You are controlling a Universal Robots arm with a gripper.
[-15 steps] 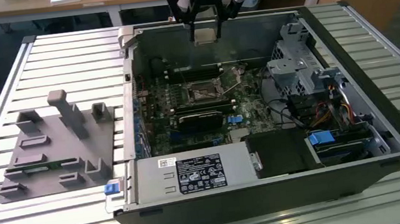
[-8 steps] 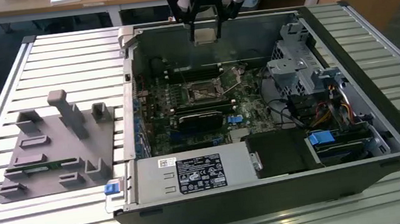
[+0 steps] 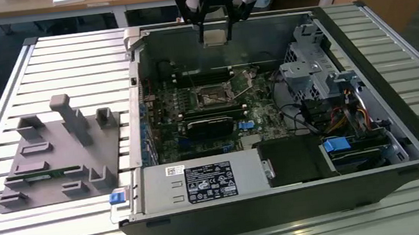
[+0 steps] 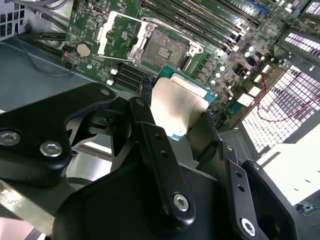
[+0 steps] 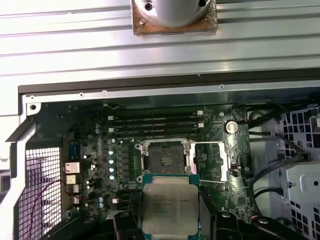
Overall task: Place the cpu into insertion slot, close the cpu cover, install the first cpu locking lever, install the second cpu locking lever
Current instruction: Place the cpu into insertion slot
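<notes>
Silvery-grey face on the cpu [image 4: 179,107], with a thin teal-green edge around it. The gripper [image 4: 178,102] is black all over. The motherboard [image 5: 216,122] is deep green, its memory slots [image 5: 150,126] black. The insertion slot [image 5: 165,156] is dark in the middle and the cpu cover [image 5: 226,160] pale silver. The table [image 3: 71,62] is light grey, striped in slats, and the case [image 3: 281,209] is black.

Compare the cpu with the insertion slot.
The cpu has a pale silvery face; the insertion slot is silvery metal with a dark centre. The cpu is clamped in the gripper above the board; the insertion slot sits fixed on it, uncovered. Both are square.
</notes>
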